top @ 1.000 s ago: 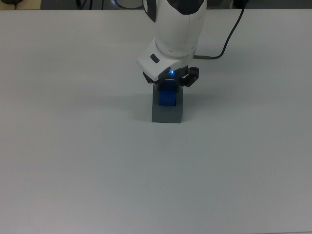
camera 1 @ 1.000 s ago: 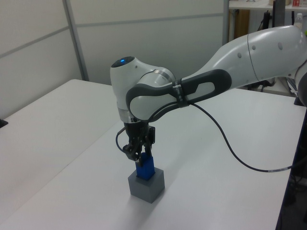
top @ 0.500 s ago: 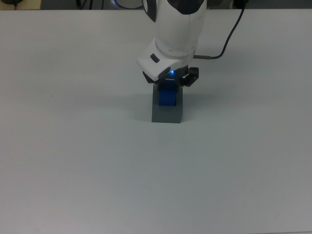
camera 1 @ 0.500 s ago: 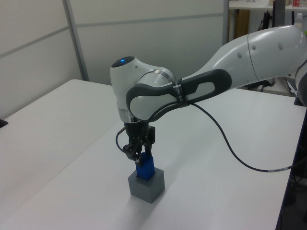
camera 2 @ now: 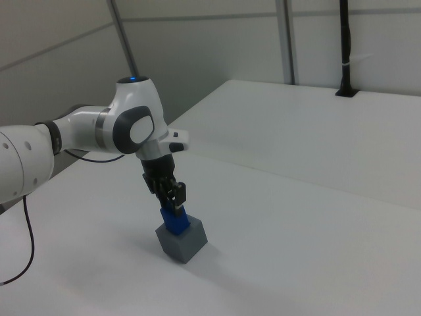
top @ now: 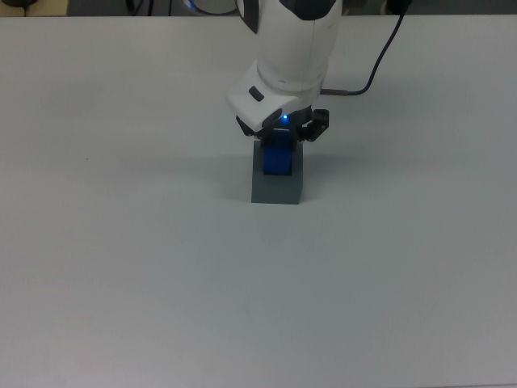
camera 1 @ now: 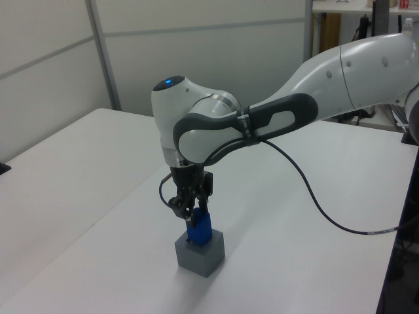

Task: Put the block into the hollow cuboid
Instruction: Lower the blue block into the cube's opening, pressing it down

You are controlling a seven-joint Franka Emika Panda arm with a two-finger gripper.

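Basically nothing has been moved since the earlier frames, apart from the arm (camera 1: pixel 314 98) being nudged a hair. The block (top: pixel 278 160) is pinched by the fingers (camera 1: pixel 194 210) of the gripper (top: pixel 279 137) and stands upright with its lower end sunk into the hollow cuboid (top: pixel 277 186), which is set on the white desk (top: pixel 121 242). A black cable (camera 1: pixel 314 203) is looped off the arm. No writing or labels can be read anywhere.
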